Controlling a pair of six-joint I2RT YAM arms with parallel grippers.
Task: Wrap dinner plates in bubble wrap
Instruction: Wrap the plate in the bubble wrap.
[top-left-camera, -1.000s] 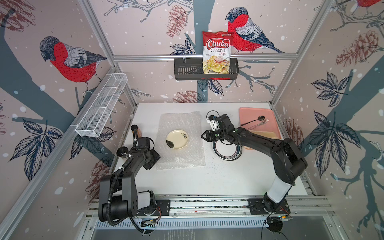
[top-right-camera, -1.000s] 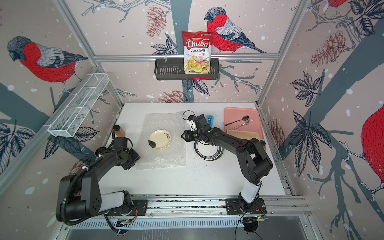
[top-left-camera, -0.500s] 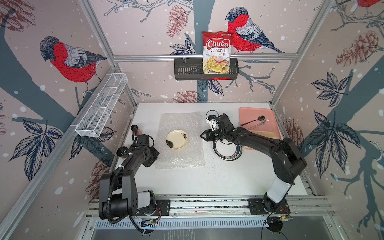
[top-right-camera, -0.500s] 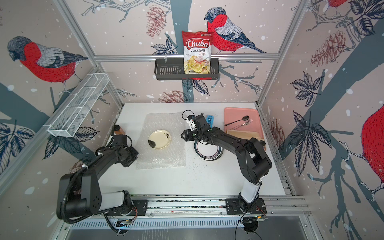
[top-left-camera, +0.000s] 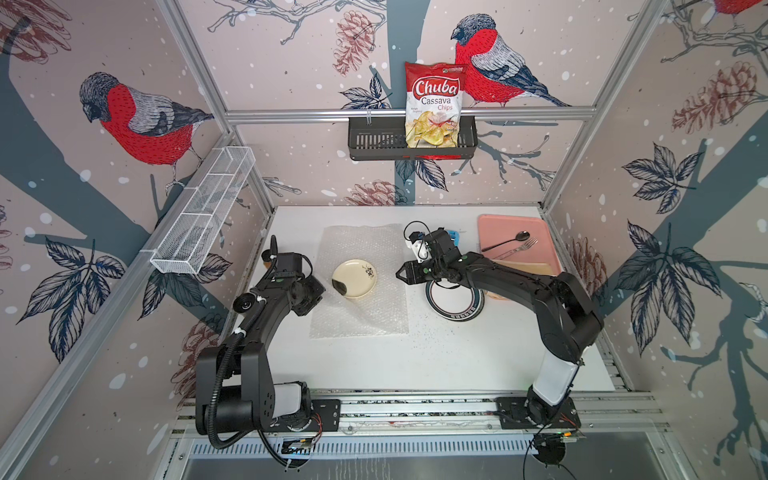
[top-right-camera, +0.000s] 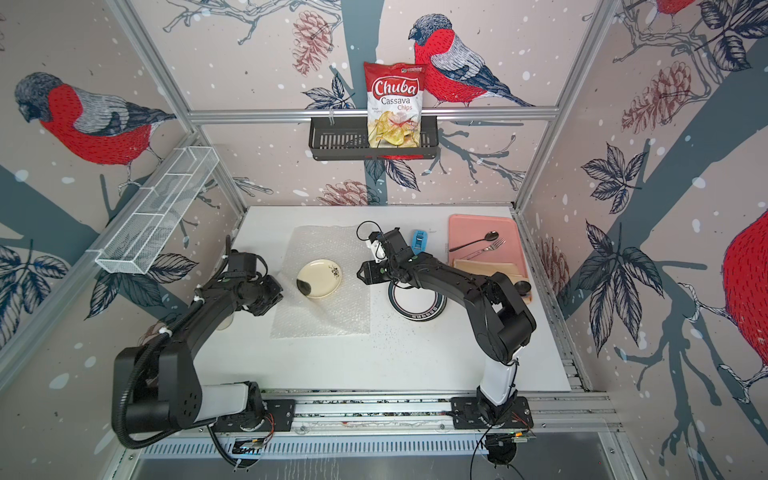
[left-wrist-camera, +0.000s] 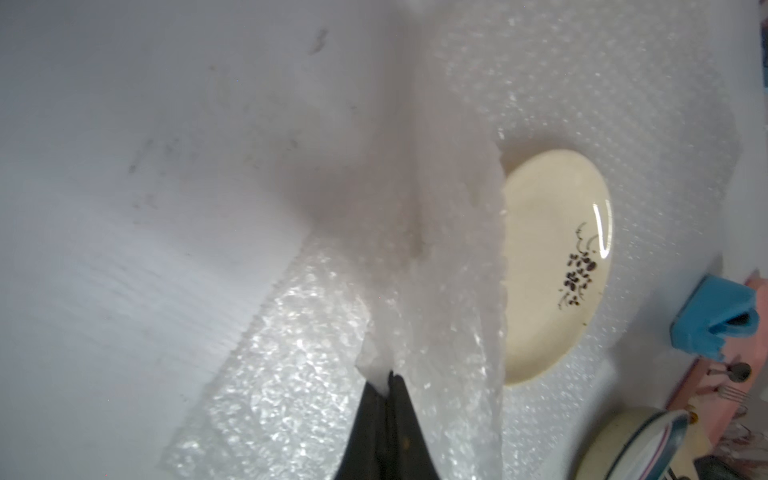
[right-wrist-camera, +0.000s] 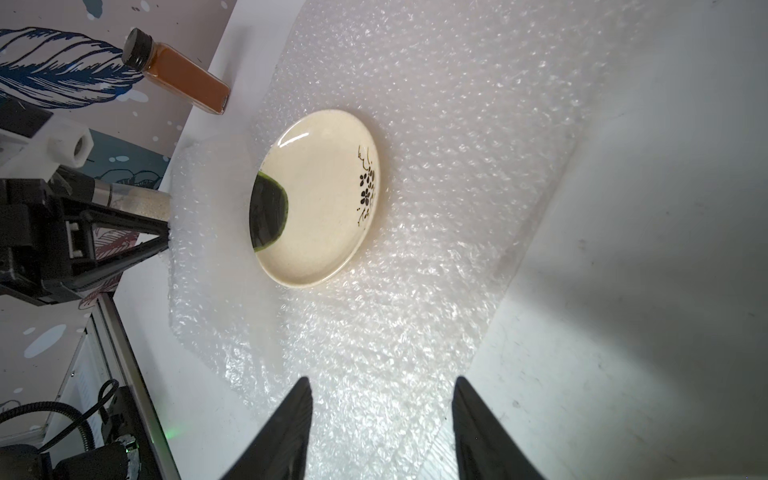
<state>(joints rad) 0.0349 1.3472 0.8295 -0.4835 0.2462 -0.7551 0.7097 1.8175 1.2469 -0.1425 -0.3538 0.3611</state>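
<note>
Plate number one, the cream plate (top-left-camera: 354, 279), sits face up near the middle of the bubble wrap (top-left-camera: 357, 320), which lies spread on the table (top-left-camera: 415, 365). I have the left gripper (left-wrist-camera: 388, 376) clenched on the sheet's edge on its own side. In its wrist view the film is pinched between the closed tips and rises in a loose ridge just beside the plate's rim. The right gripper (right-wrist-camera: 381, 380) hangs released, jaws apart with nothing between them, above the opposite edge of the sheet. The second plate (top-left-camera: 453, 303), dark-rimmed, lies bare on the table under the right arm, near the sheet but not on it.

I judge this to be the start of the first fold. Next I need to lift the pinched edge and carry it over the plate toward the far side, high enough to clear the rim without dragging the plate along. The right gripper could press the sheet down, since the film looks light and may slide.
</note>
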